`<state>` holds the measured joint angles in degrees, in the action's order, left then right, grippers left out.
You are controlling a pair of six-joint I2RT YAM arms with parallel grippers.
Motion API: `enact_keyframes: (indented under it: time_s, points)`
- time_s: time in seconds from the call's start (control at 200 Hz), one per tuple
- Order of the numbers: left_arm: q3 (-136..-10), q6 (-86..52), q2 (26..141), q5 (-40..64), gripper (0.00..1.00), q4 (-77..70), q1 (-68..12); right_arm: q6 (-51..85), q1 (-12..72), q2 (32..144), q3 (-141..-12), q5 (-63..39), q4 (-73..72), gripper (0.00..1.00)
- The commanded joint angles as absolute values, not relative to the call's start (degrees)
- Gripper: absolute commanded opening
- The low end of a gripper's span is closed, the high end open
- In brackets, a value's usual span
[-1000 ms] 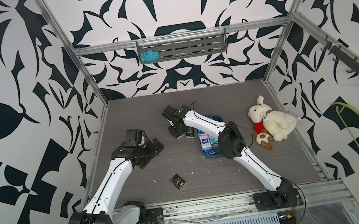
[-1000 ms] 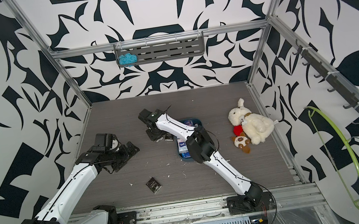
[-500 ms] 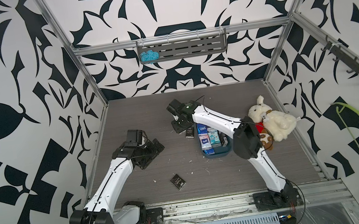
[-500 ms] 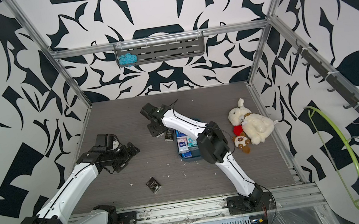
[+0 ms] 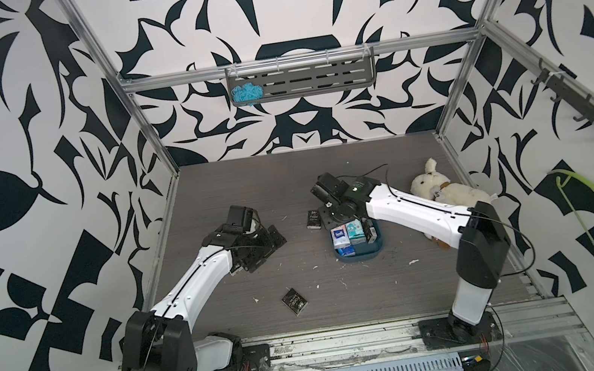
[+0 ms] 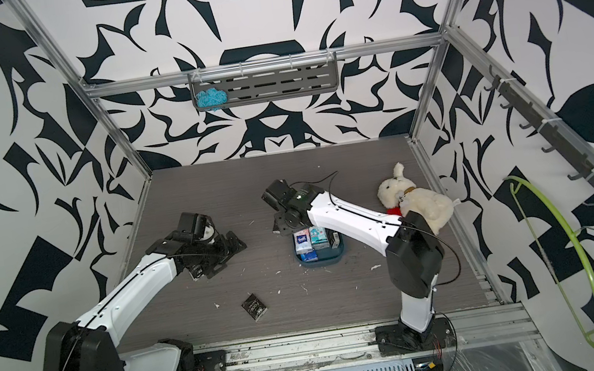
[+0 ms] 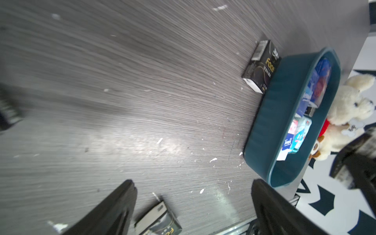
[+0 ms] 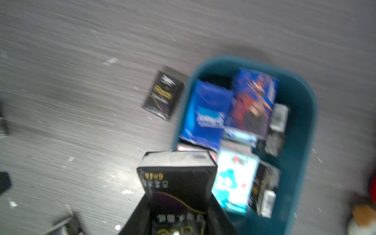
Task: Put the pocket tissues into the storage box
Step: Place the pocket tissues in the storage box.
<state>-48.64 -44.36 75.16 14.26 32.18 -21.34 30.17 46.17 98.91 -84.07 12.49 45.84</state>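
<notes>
Held black packet (image 8: 175, 175) in partly closed right claw (image 8: 177, 202), lower centre of frame, at storage box (image 8: 303, 126) edge. Had left claw (image 7: 193, 184) wide open, empty, above surface (image 7: 122, 101).

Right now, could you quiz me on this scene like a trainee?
1. True or false: the right gripper holds a black packet.
2. The left gripper is: A shut on nothing, B open and empty, C gripping a packet.
3. How many black packets lie in sight on the table outside the storage box?
Key: 1 true; 2 B; 3 three, one beside the box, one nearer the front, one by the left gripper.
</notes>
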Motion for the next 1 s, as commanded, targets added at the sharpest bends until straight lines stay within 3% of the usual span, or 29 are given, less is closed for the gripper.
enact_keyframes:
  time_s: [0.0,0.285,0.84,1.0]
  points:
    - [-50.94,-44.99,77.97,13.57,0.95,31.51,-24.11,34.71,46.14,91.50,-77.61,17.09,45.45,0.39]
    - [-52.30,-47.26,80.44,11.70,0.95,29.19,-28.99,38.94,46.14,81.11,-63.46,19.70,45.17,0.40]
    - [-49.05,-50.08,75.90,8.08,0.95,30.06,-30.26,31.93,41.95,88.15,-62.58,19.05,39.37,0.41]
    - [-49.74,-50.10,76.32,7.30,0.95,29.72,-30.28,31.11,41.75,88.23,-62.90,18.59,40.42,0.51]
